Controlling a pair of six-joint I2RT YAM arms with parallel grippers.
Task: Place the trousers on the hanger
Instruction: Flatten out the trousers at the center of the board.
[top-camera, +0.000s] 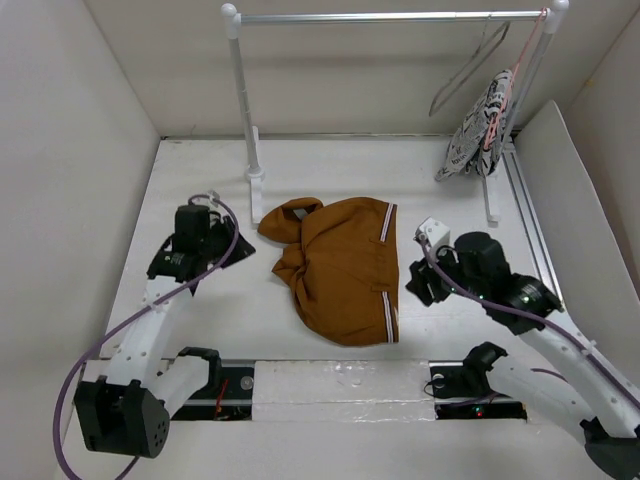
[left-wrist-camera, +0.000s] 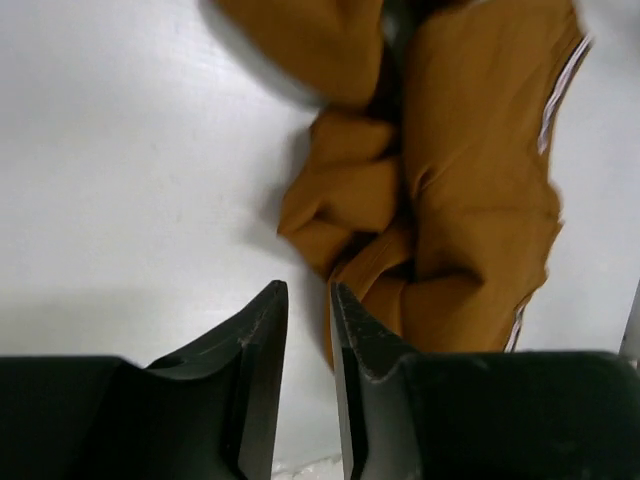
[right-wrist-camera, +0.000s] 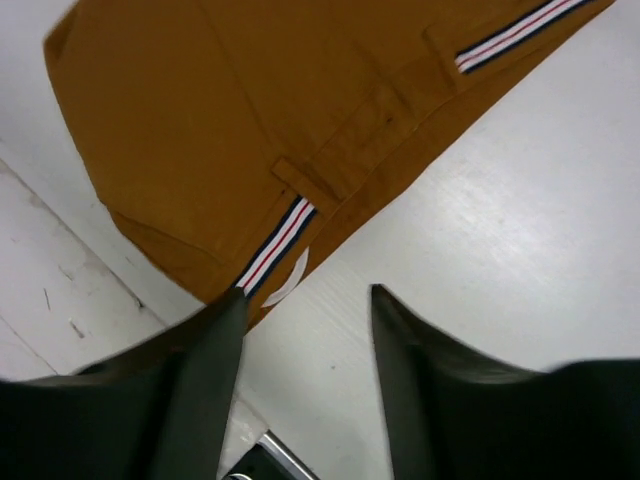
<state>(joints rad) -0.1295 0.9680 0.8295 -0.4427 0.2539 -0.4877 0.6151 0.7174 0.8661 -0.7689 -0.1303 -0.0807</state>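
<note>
At the middle of the table (top-camera: 300, 170) lie the trousers (top-camera: 340, 265), a rust-brown heap: flat and fairly smooth on the right, where the striped trim runs along the edge, bunched and knotted into folds on the left, where the legs are crumpled over one another.

I judge the cloth soft and limp, of moderate weight, neither fragile nor slippery. It will sag and trail from any single point of hold, and the crumpled legs are likely to drag. The firmest part should be the doubled edge by the striped trim, and that is where I would take hold, pinching the edge itself rather than a loose fold, ideally at two points well apart so that the cloth hangs open.

The right gripper (right-wrist-camera: 309, 292) is over the near right corner of the trousers, its jaws apart with nothing between them. One finger overlaps the end of the striped trim in the right wrist view, but I cannot tell whether it touches.

The left gripper (left-wrist-camera: 308, 292) is over bare table just beside the bunched left side. Its jaws are nearly together, with only a narrow slit between them and nothing in it. I would widen them before taking hold.

The hanger (top-camera: 470, 65) hangs from the far right end of the rail (top-camera: 390, 17), well apart from the trousers, just beside a black-and-white patterned cloth (top-camera: 478, 135). Being thin wire, it will probably swing when touched.
</note>
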